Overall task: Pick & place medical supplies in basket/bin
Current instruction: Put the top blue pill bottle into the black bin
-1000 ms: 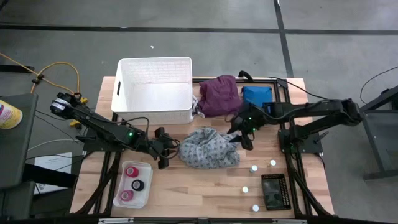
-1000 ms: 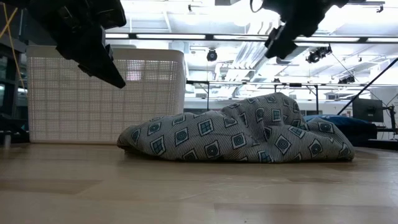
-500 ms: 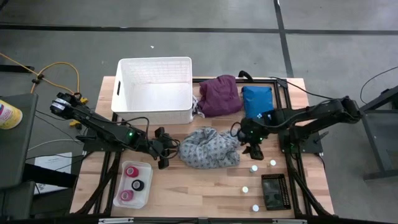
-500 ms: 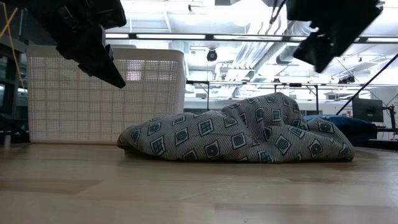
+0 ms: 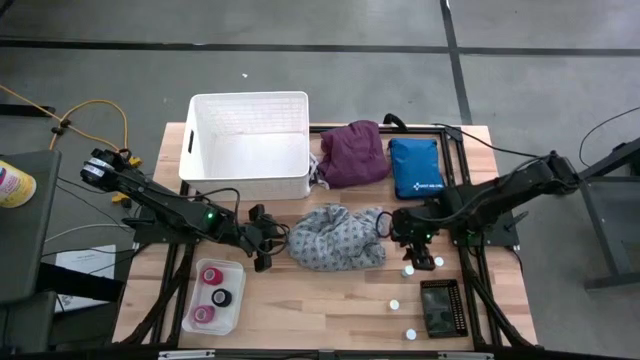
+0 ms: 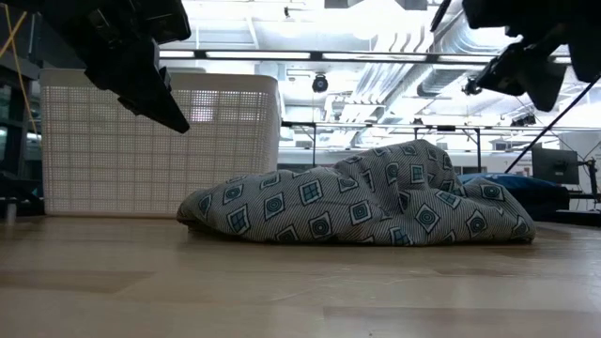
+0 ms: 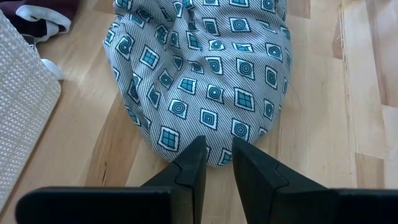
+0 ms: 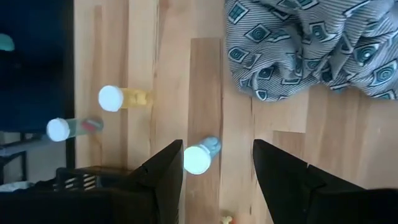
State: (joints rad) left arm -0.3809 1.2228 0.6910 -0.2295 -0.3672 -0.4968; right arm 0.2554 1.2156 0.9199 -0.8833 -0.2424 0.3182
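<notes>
From overhead we look straight down on the whole light wooden table (image 5: 330, 300) and both arms. At table-top height we look level across the boards into the room behind. Each wrist camera sits close above the wood, looking past its own dark fingers (image 7: 193, 165) (image 8: 165, 171). The crumpled grey cloth garment with blue square motifs (image 5: 335, 238) (image 6: 376, 202) (image 7: 205, 68) (image 8: 311, 43) shows in all four views; the tall white slotted plastic basket (image 5: 248, 150) (image 6: 103, 141) (image 7: 18, 106) shows in three.

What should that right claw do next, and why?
Probably move on sideways to the right, toward the black tray, past the white-capped vial. The right gripper hangs open above it, a finger to each side, with the vial upright on the table and nothing held.
</notes>
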